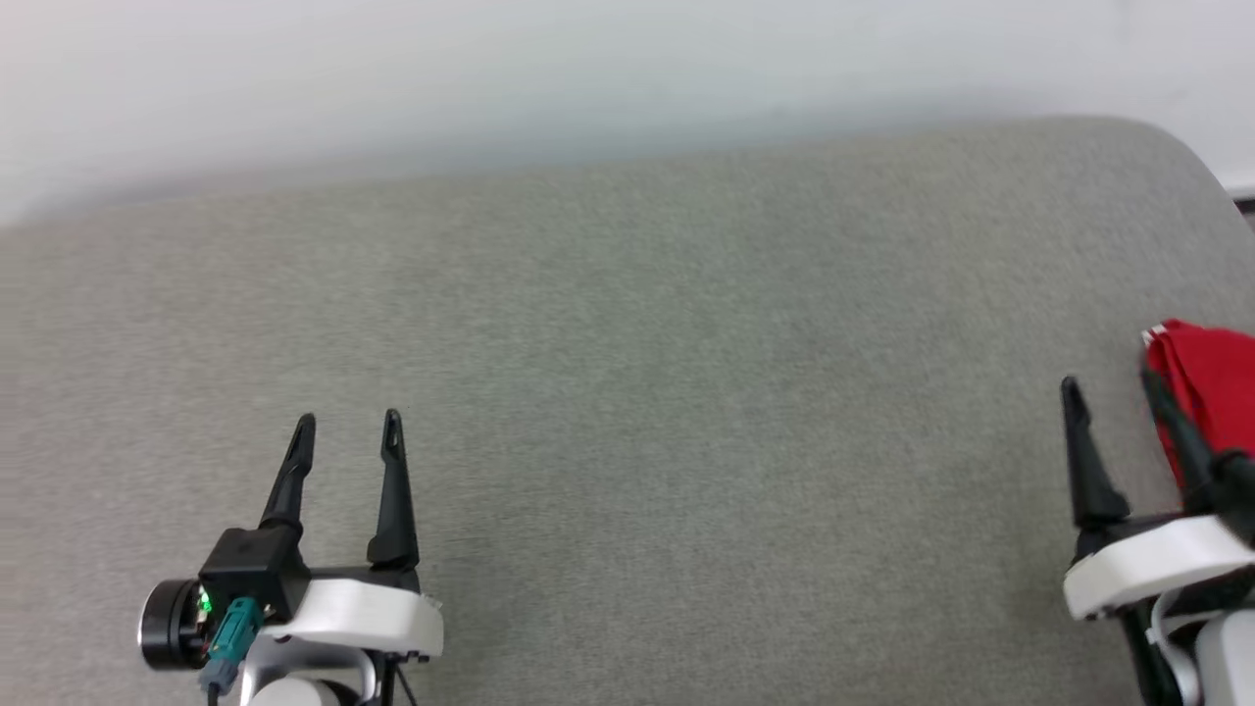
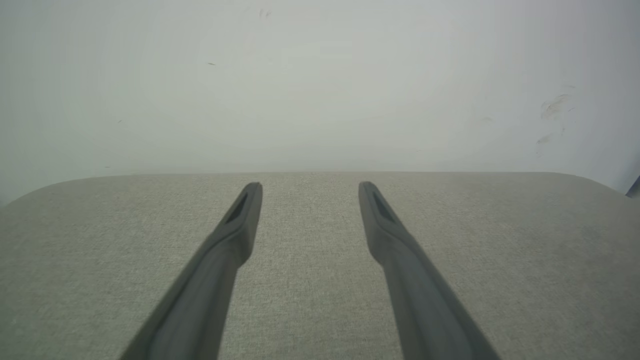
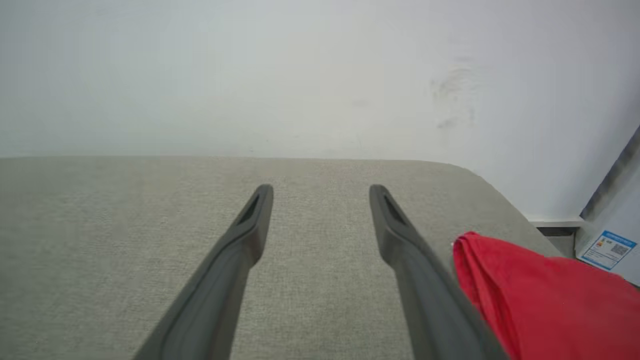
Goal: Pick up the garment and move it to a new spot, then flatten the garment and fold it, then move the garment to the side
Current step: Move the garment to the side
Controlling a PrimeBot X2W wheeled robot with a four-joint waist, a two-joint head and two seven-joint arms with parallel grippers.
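Observation:
The garment point(image 1: 1211, 387) is a red bundle of cloth lying at the far right edge of the grey padded surface point(image 1: 627, 392), partly cut off by the head view's border. In the right wrist view the garment point(image 3: 540, 295) lies just right of my right finger. My right gripper point(image 1: 1113, 387) stands open beside it, its right finger in front of the cloth, nothing between the fingers. My left gripper point(image 1: 348, 422) hovers open and empty at the lower left, far from the garment. Both grippers point(image 2: 310, 186) point(image 3: 321, 188) show only bare grey fabric between their fingers.
A white wall point(image 1: 588, 69) runs along the far side of the grey surface. The surface's rounded corner point(image 3: 480, 175) is at the far right. Past it stands a pale panel carrying a blue label point(image 3: 607, 249).

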